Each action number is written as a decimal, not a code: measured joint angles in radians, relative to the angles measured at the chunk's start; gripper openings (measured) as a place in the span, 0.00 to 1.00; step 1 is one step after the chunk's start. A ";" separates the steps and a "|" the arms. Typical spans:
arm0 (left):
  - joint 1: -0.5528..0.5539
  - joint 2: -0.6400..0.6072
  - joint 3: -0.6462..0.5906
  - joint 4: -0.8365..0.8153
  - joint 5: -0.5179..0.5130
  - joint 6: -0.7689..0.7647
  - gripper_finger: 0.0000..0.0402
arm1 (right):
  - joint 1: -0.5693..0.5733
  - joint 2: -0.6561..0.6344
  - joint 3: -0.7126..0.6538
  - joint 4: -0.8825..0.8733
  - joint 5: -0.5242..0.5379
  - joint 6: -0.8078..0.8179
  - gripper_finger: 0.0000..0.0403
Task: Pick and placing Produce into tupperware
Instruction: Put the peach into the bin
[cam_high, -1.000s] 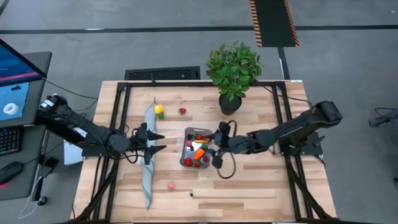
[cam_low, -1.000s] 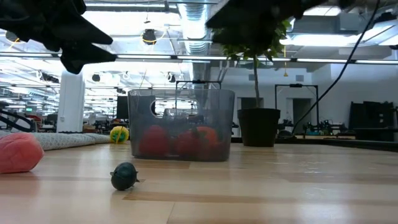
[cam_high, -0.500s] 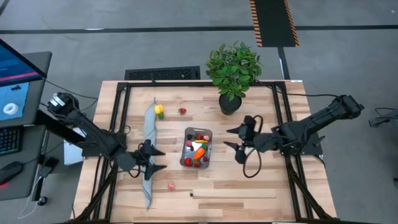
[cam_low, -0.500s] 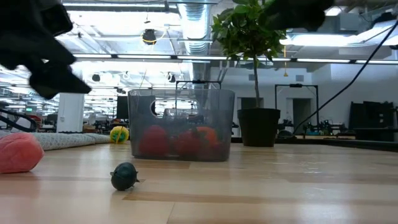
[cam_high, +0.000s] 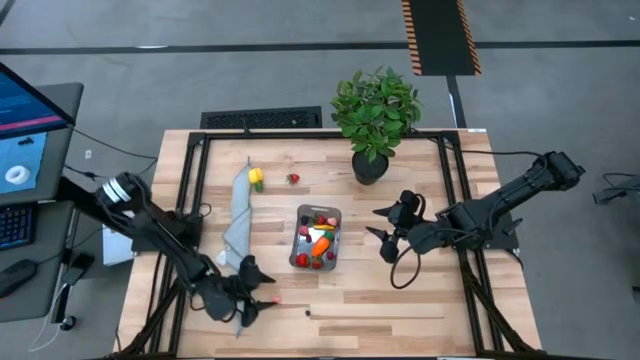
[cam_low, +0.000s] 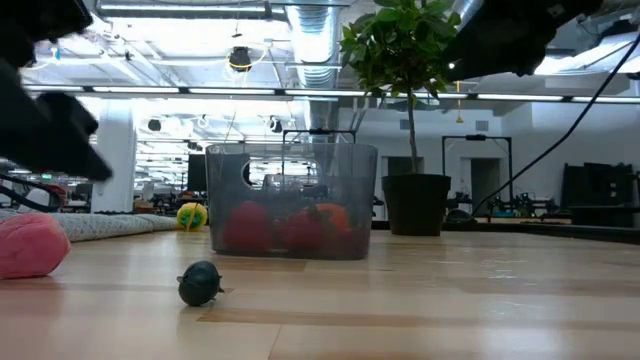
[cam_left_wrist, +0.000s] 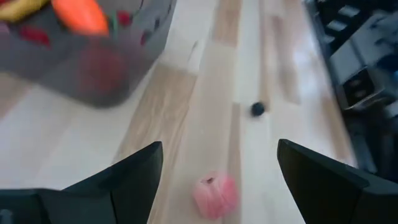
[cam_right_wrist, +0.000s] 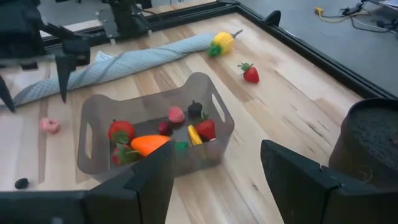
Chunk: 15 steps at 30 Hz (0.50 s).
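Produce piece, pink (cam_left_wrist: 214, 194), lies near the table's front edge: centre the open left gripper (cam_left_wrist: 214, 171) over it before closing; right gripper (cam_high: 385, 228) waits open.

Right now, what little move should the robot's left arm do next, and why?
Probably lower the left gripper onto the pink piece and close. The gripper is open, and the left wrist view shows the piece lying on the table between the fingers, just ahead, not yet gripped. It lies loose outside the tupperware, which already holds several pieces. The right gripper waits open beside the tupperware.
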 joint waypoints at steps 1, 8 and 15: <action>0.001 0.027 0.009 -0.006 0.007 -0.015 0.76 | 0.000 0.000 0.000 0.000 0.000 0.000 0.65; 0.001 0.145 0.059 -0.009 0.077 -0.102 0.76 | 0.000 0.000 0.000 0.000 0.000 0.001 0.65; 0.001 0.165 0.072 -0.030 0.114 -0.116 0.76 | 0.000 0.000 0.000 0.005 0.000 0.013 0.65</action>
